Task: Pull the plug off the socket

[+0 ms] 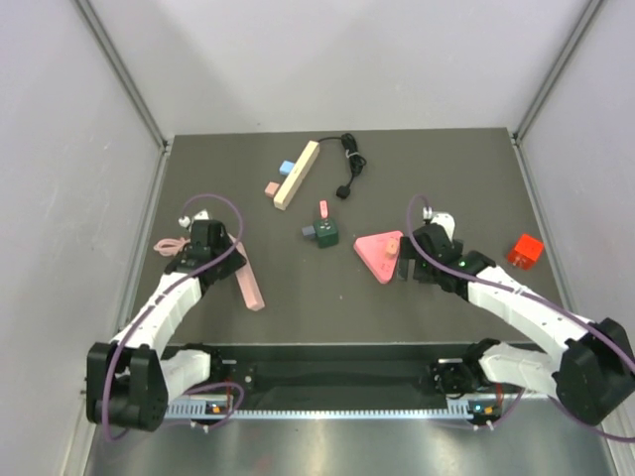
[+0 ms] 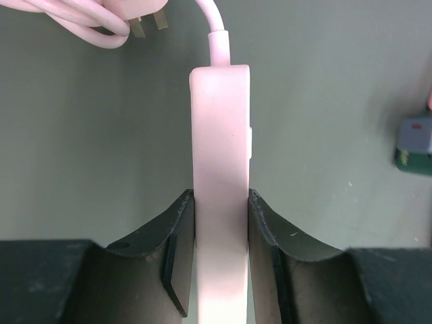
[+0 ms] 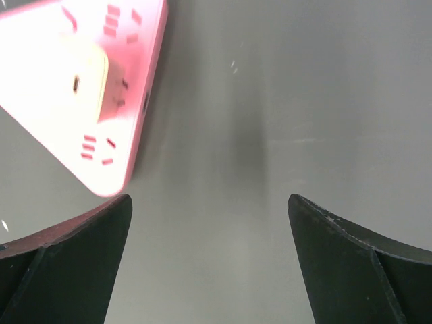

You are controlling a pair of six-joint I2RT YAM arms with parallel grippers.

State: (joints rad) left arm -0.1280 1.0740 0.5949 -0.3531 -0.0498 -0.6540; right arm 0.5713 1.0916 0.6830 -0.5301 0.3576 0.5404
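Note:
A pink triangular socket [image 1: 377, 254] lies mid-table with a pale plug [image 1: 394, 244] seated on its top face. In the right wrist view the socket [image 3: 47, 128] and its plug [image 3: 84, 81] fill the upper left. My right gripper [image 1: 409, 269] sits just right of the socket, open [image 3: 209, 206], with only bare table between its fingers. My left gripper [image 1: 228, 260] is shut [image 2: 221, 199] on one end of a long pink power strip [image 2: 219, 148] and holds that end above the table [image 1: 251, 285].
A green cube adapter [image 1: 323, 234] with a pink plug [image 1: 323, 209] stands at centre. Behind it lie a cream strip [image 1: 296, 175], small blocks [image 1: 271, 187] and a black cable [image 1: 349, 164]. A red cube [image 1: 525, 250] sits right. The strip's coiled pink cord [image 1: 171, 244] lies left.

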